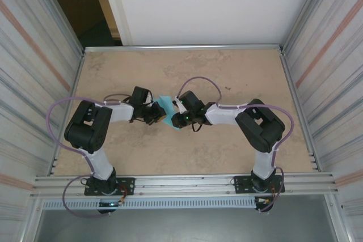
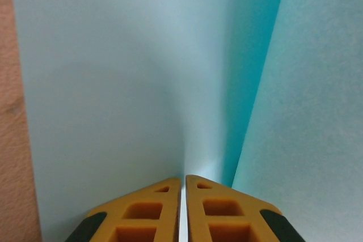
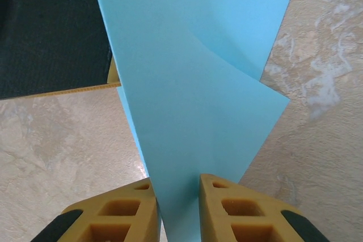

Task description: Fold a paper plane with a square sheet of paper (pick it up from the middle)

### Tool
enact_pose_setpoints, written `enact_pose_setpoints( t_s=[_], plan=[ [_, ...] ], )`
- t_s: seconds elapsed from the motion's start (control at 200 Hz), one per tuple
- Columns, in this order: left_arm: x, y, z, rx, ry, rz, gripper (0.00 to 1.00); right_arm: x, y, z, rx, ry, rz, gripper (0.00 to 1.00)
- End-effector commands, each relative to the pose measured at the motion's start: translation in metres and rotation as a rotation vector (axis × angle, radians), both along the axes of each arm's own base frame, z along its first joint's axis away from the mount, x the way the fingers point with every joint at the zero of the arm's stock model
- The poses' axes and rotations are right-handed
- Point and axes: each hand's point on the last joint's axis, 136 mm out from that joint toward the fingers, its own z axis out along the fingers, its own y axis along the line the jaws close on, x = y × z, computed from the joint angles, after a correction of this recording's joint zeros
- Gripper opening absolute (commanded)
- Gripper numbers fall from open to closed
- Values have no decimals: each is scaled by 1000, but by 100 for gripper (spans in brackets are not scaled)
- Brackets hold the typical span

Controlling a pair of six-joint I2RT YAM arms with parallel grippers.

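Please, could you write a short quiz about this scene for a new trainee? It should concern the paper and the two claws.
1. True or false: the left claw is shut on the paper.
2. In the top view, where is the paper? A) between the two claws; B) in a far corner; C) at the near edge.
3. Which colour is the paper between the right claw's fingers?

Key: 1 true; 2 A; 3 light blue.
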Motion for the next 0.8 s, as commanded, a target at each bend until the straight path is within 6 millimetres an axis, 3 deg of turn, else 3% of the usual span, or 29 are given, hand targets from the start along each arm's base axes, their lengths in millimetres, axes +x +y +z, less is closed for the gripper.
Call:
enact_pose_setpoints(
  t_s=[0.0, 0.471, 0.792],
  plan=[
    [-9, 4, -17, 40, 54, -10, 11, 3, 11, 18, 32, -39, 39, 22],
    [-10, 4, -18, 39, 57, -9, 11, -1, 14, 13, 45, -8, 60, 8],
    [2, 4, 17, 11, -35, -6, 14, -5, 18, 9, 93, 71, 81, 3]
  ],
)
